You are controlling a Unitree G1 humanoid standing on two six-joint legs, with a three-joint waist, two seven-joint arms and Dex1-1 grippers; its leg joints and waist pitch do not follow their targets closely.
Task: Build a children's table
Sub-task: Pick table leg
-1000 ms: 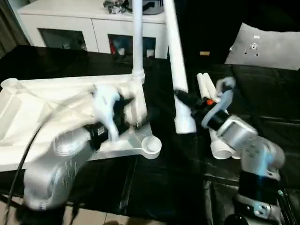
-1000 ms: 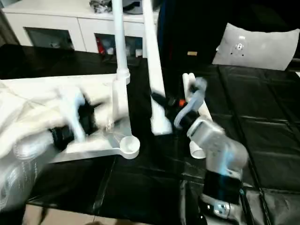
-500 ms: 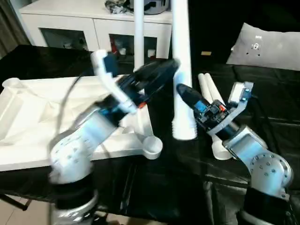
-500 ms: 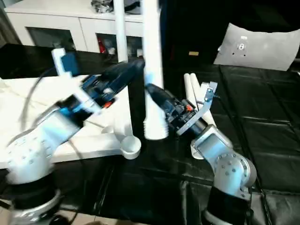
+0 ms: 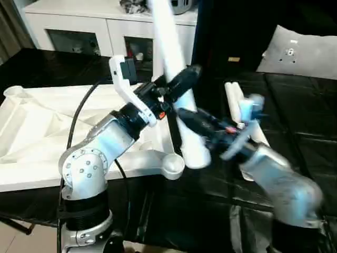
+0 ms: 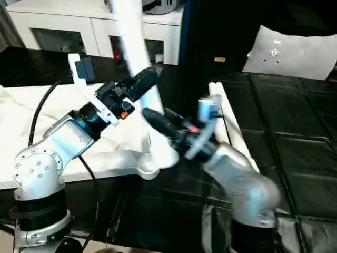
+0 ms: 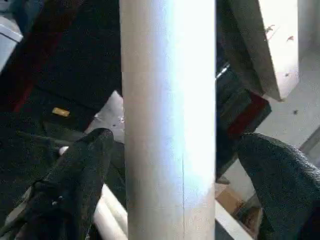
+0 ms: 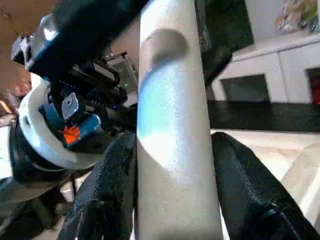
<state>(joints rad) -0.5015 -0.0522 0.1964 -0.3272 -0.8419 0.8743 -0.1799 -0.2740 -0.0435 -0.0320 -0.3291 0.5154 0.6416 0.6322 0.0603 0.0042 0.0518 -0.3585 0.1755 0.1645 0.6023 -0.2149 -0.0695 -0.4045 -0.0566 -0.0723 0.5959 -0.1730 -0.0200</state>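
Black tabletop, right hand gripping tilted white leg, left hand wide around it

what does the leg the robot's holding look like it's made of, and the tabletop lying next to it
Leg: likely white plastic, smooth and slightly glossy, with a soft highlight along its round shaft. Tabletop: seemingly the same white plastic, semi-matte; its moulded ribs and round corner socket suggest a moulded part.

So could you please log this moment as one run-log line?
right gripper: shut on leg | left gripper: open around leg | leg: tilted over tabletop
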